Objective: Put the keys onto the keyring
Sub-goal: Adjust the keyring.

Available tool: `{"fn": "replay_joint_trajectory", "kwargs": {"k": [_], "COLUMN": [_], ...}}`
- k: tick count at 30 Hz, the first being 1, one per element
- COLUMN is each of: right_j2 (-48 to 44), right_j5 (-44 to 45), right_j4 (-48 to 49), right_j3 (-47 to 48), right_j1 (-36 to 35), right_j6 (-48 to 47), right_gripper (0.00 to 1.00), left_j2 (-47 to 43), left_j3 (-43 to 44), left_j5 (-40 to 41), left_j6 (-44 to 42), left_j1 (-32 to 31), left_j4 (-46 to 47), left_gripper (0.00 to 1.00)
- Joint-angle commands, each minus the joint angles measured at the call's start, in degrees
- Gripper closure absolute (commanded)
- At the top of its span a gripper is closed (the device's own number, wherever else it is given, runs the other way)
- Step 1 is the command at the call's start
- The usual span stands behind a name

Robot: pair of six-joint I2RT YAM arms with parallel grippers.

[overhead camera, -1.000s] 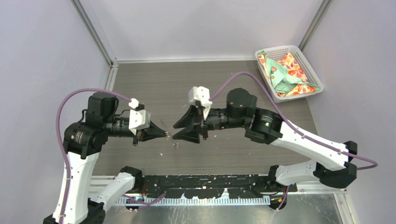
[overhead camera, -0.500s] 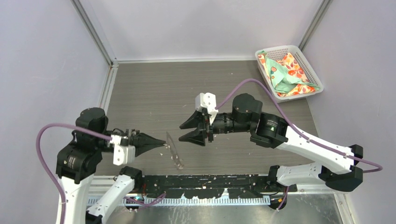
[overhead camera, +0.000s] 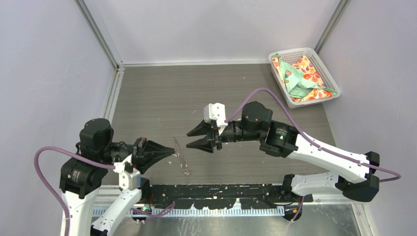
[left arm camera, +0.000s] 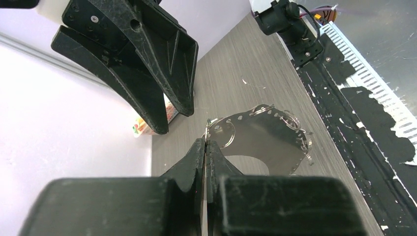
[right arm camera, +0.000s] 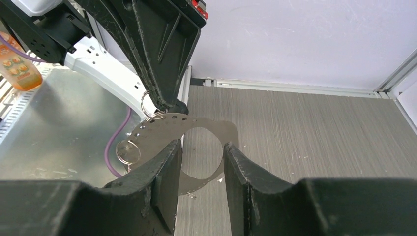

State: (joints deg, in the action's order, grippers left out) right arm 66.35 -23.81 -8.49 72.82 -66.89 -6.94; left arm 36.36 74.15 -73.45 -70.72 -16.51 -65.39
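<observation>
The keyring is a thin, grey, see-through flat loop with a wide round hole, small holes along its rim and little metal split rings hanging from it. It hangs over the table in front of the near rail. My left gripper is shut on its edge at one metal ring, and the loop spreads out beyond the tips. My right gripper is open and holds nothing. It faces the loop from the right, a short way off. The keys are out of view.
A white basket with a patterned cloth stands at the back right corner. The black rail runs along the table's near edge just below the hanging loop. Grey walls close in the left, back and right.
My left arm has shifted slightly toward the near side, carrying the keyring closer to the rail. The right gripper shifted slightly and stayed open.
</observation>
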Motion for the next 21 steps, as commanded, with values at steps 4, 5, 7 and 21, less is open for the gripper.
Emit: {"fn": "replay_joint_trajectory", "kwargs": {"k": [4, 5, 7, 21], "right_j2": [-1.46, -1.48, -1.43, -2.89], "right_j5": [-2.09, -2.44, -2.61, 1.78], "right_j4": [3.01, 3.14, 3.63, 7.22], "right_j3": [0.42, 0.53, 0.64, -0.32], "right_j1": [-0.26, -0.33, -0.64, -2.08], "right_j6": [-2.60, -2.56, -2.11, 0.30], "right_gripper": [0.59, 0.60, 0.60, 0.64], "left_j2": [-0.41, -0.41, -0.64, -1.71], "left_j3": [0.22, -0.20, -2.03, -14.88], "left_j5": [-4.68, -4.90, -5.03, 5.63], "left_j6": [4.73, 9.55, 22.71, 87.83], "left_j1": [-0.19, -0.19, -0.19, -0.19], "left_j4": [5.22, 6.99, 15.26, 65.09], "left_gripper": [1.00, 1.00, 1.00, 1.00]}}
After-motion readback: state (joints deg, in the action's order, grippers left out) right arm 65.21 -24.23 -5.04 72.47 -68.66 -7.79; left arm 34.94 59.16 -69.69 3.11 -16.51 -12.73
